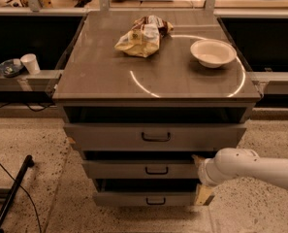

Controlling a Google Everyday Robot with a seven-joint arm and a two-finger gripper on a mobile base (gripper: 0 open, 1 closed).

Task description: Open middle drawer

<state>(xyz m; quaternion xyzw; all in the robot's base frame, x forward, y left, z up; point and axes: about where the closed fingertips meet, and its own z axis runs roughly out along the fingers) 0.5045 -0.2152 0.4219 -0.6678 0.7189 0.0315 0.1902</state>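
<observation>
The gripper sits at the right end of the middle drawer, away from its handle; whether it grasps anything I cannot tell. Pulling from that corner could skew and jam the drawer.

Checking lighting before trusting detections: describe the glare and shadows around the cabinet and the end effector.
Camera view: a bright ring of glare arcs across the cabinet top; dark shadow fills the gaps above the drawers, including the middle drawer; the end effector, at that drawer's right end, is dimly lit.
</observation>
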